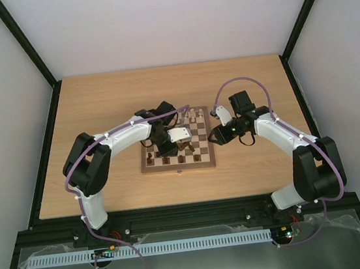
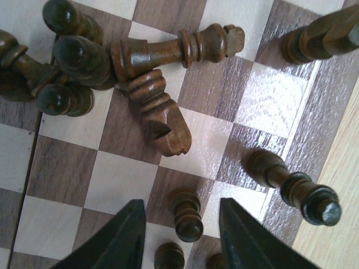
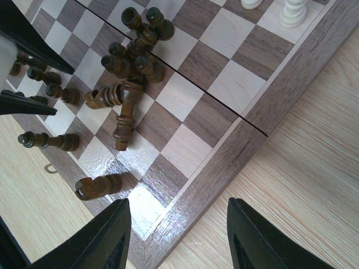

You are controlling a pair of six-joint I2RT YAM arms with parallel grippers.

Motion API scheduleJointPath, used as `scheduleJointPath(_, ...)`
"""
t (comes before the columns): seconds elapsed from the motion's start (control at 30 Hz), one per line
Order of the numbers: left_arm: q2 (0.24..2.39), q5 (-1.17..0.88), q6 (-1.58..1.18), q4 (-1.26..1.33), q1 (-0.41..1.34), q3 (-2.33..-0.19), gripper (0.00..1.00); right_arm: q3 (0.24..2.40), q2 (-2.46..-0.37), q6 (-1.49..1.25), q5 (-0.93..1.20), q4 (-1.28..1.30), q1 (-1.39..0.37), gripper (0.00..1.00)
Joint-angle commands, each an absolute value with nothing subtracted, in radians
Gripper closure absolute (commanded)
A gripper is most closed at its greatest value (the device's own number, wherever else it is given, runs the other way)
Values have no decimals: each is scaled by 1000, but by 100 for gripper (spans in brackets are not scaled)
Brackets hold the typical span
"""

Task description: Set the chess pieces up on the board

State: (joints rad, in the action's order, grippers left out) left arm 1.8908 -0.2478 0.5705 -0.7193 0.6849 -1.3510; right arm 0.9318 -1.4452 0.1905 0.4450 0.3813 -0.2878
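The board [image 1: 200, 161] lies mid-table. My left gripper [image 1: 181, 144] hangs over its near rows, open, with an upright dark pawn [image 2: 188, 216] between its fingers [image 2: 120, 241], apart from both. Beyond it a dark knight [image 2: 162, 117] and a taller dark piece [image 2: 179, 47] lie toppled beside a heap of dark pawns [image 2: 70, 61]. A dark bishop [image 2: 294, 188] stands on the edge row. My right gripper [image 3: 179, 235] is open and empty over the board's corner [image 3: 185, 216]. Cream pieces [image 1: 194, 115] stand on the far row.
In the right wrist view a dark knight [image 3: 98, 185] stands near the corner, the dark heap [image 3: 132, 56] lies mid-board, and my left gripper's fingers [image 3: 28, 56] show at the left edge. Bare wooden table [image 3: 303, 185] borders the board. Black frame rails edge the table.
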Motion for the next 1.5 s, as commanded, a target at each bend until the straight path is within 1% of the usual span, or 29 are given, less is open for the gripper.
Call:
scheduleJointPath(0.0,1830,-303,588,-751,671,-1355,56,961,-1452,192,464,408,-295,53)
scheduleJointPath(0.07,1812,-350,599,-767,650,-1361,53,987,-1470,202,456,424,-306,54)
scheduleJointPath(0.2,1789,-399,578,-760,607,-1370,51,1039,-1521,216,429,446,-350,55)
scheduleJointPath(0.37,1790,-382,483,-704,564,-1398,48,1112,-1623,214,393,493,-415,54)
scheduleJointPath(0.47,1779,-362,476,-689,559,-1391,44,1162,-1692,208,372,529,-444,54)
scheduleJointPath(0.63,1765,-345,452,-675,546,-1374,44,1250,-1783,198,363,575,-460,51)
scheduleJointPath(0.87,1755,-328,447,-666,505,-1382,44,1307,-1835,212,354,605,-499,50)
scheduleJointPath(1.2,1726,-353,400,-638,465,-1357,44,1293,-1837,234,207,623,-578,50)
scheduleJointPath(1.47,1729,-338,389,-624,462,-1358,44,1298,-1868,235,124,629,-614,53)
